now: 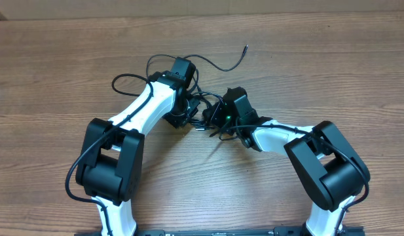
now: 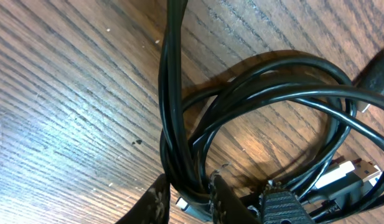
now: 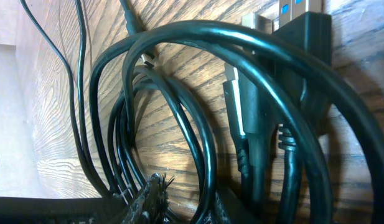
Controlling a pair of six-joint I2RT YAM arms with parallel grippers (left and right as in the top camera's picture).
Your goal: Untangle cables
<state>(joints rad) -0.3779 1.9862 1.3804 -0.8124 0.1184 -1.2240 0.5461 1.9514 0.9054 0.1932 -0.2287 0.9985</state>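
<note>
Currently, the cables (image 1: 203, 110) lie knotted at the middle of the table (image 1: 57, 65), between both arms. My left gripper (image 2: 188, 202) is part open around several strands. Whether the right gripper (image 3: 187, 205) grips, I cannot tell. I should separate slowly, keeping the plugs (image 3: 239, 106) from snagging.

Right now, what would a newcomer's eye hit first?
The cables, a black knotted bundle at the table's middle, with the left arm and right arm bent in over it. In the left wrist view the left gripper is part open around several strands. One loose plug end trails toward the far edge.
</note>
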